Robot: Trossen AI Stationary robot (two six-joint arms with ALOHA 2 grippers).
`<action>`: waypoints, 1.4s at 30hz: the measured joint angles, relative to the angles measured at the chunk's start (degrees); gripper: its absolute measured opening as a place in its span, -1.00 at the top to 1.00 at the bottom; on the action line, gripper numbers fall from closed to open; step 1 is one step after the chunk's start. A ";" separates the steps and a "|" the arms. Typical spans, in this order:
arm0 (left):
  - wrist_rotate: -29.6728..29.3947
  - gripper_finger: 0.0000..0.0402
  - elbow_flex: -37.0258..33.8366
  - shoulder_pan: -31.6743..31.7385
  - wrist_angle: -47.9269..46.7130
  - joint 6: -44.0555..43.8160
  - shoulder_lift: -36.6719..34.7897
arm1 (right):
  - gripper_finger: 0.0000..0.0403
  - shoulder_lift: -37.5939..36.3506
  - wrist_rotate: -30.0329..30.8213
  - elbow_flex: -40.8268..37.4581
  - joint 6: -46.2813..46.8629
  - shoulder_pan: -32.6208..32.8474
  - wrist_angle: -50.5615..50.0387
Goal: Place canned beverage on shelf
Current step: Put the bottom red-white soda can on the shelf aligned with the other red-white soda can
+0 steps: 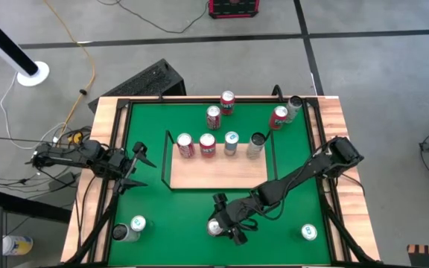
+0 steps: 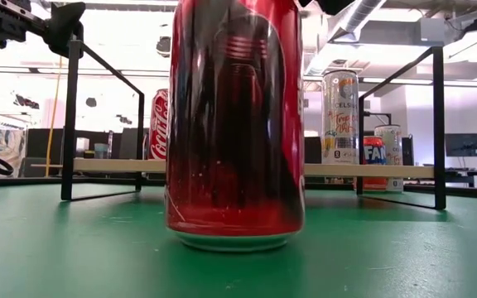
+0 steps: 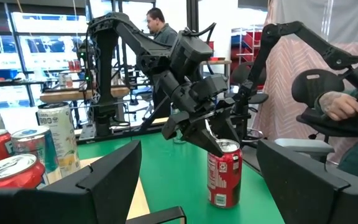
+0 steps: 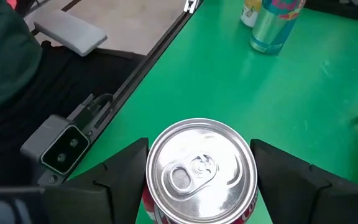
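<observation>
A red can stands upright on the green table near its front edge; it fills the low view. My right gripper is closed on it, pointing down, one finger on each side of the can's top. The shelf, a light-wood board with black wire rails, lies in the table's middle with several cans along its far edge. My left gripper is open and empty at the table's left side. My right gripper holds the red can from above, with its fingers on either side of the can's upper rim. They touch it. The can stands upright on its base on the table.
Several more cans stand at the table's far side beyond the shelf. Two cans stand at the near left corner and one at the near right. A seated person's hand shows beyond the table.
</observation>
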 joint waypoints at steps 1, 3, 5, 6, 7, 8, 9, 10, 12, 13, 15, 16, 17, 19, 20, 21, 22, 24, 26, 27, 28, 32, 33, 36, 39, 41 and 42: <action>0.00 -0.53 0.00 0.00 -0.02 0.00 0.00 | -0.42 -0.48 0.00 -0.11 -0.13 -0.07 -0.08; 0.00 -0.53 0.00 0.00 -0.19 -0.02 -0.02 | -0.42 -0.94 0.09 -0.13 -0.11 -0.62 -0.42; 0.00 -0.53 0.00 0.00 -0.25 0.00 -0.02 | -0.42 -1.22 0.23 -0.13 -0.11 -1.39 -0.06; -0.02 -0.53 0.00 0.00 -0.23 -0.02 -0.02 | -0.42 -1.70 0.38 -0.18 -0.14 -1.81 -0.48; -0.02 -0.53 0.00 0.00 -0.24 -0.02 -0.02 | -0.42 -2.04 0.60 -0.29 -0.26 -2.40 -0.79; -0.01 -0.53 0.00 0.00 -0.25 -0.02 -0.02 | -0.42 -2.16 0.66 -0.31 -0.30 -3.07 -0.27; 0.05 -0.53 0.00 0.00 -0.25 -0.02 -0.01 | -0.42 -2.27 0.66 -0.28 -0.33 -3.79 0.69; 0.15 -0.53 0.00 0.00 -0.28 -0.02 -0.01 | -0.42 -2.63 0.66 -0.28 -0.52 -4.54 0.81; 0.24 -0.53 0.00 0.00 -0.36 0.04 -0.02 | -0.42 -3.31 0.65 -0.28 -1.07 -6.17 0.89; 0.27 -0.53 0.00 0.00 -0.53 0.02 -0.02 | -0.42 -3.50 0.63 -0.25 -1.26 -7.03 1.67; 0.46 -0.53 0.00 0.00 -0.61 0.00 -0.02 | -0.42 -3.76 0.62 0.22 -1.36 -8.83 2.54; 0.46 -0.53 0.00 0.00 -0.62 0.04 -0.02 | -0.42 -3.84 0.59 0.54 -1.33 -9.64 2.12; 0.46 -0.53 0.00 0.00 -0.60 0.04 -0.02 | -0.42 -3.91 0.59 1.09 -1.32 -10.43 1.44; 0.48 -0.53 0.00 0.00 -0.68 0.09 -0.02 | -0.42 -3.92 0.59 2.26 -1.24 -11.85 1.26; 0.48 -0.53 0.00 0.00 -0.73 0.09 -0.02 | -0.42 -3.92 0.63 2.78 -1.20 -12.51 1.31; 0.46 -0.53 0.00 0.00 -0.87 0.09 -0.02 | -0.42 -3.98 0.62 3.23 -1.05 -13.24 1.32; 0.48 -0.53 0.00 0.00 -1.12 0.11 -0.02 | -0.42 -4.05 0.66 3.61 -0.67 -13.87 1.27; 0.48 -0.53 0.00 0.00 -1.62 0.11 -0.02 | -0.42 -4.05 1.11 4.15 0.43 -15.04 1.44; 0.48 -0.53 0.00 0.00 -2.04 0.11 -0.02 | -0.42 -4.05 1.59 4.22 0.99 -16.29 1.33; 0.48 -0.53 0.00 0.00 -2.22 0.11 -0.02 | -0.42 -4.05 1.62 4.22 1.43 -16.95 1.13; 0.48 -0.53 0.00 0.00 -2.35 0.10 -0.02 | -0.42 -4.05 1.64 4.22 1.99 -17.58 0.82; 0.48 -0.53 0.00 0.00 -2.44 0.11 -0.02 | -0.42 -3.53 1.93 4.24 4.36 -19.78 -0.22; 0.48 -0.53 0.00 0.00 -2.55 0.11 -0.02 | -0.42 -3.24 1.99 4.24 4.74 -20.24 -0.26; 0.48 -0.53 0.00 0.00 -2.59 0.12 -0.02 | -0.42 -2.95 1.97 4.28 4.92 -20.92 -0.20; 0.48 -0.53 0.00 0.00 -2.61 0.13 -0.02 | -0.43 -2.93 1.92 4.28 4.92 -21.20 -0.27; 0.48 -0.53 0.00 0.00 -2.64 0.13 -0.02 | -0.46 -2.91 1.90 4.31 4.90 -21.19 -0.30; 0.48 -0.53 0.00 0.00 -2.64 0.13 -0.02 | -0.49 -2.91 1.90 4.31 4.88 -21.14 -0.31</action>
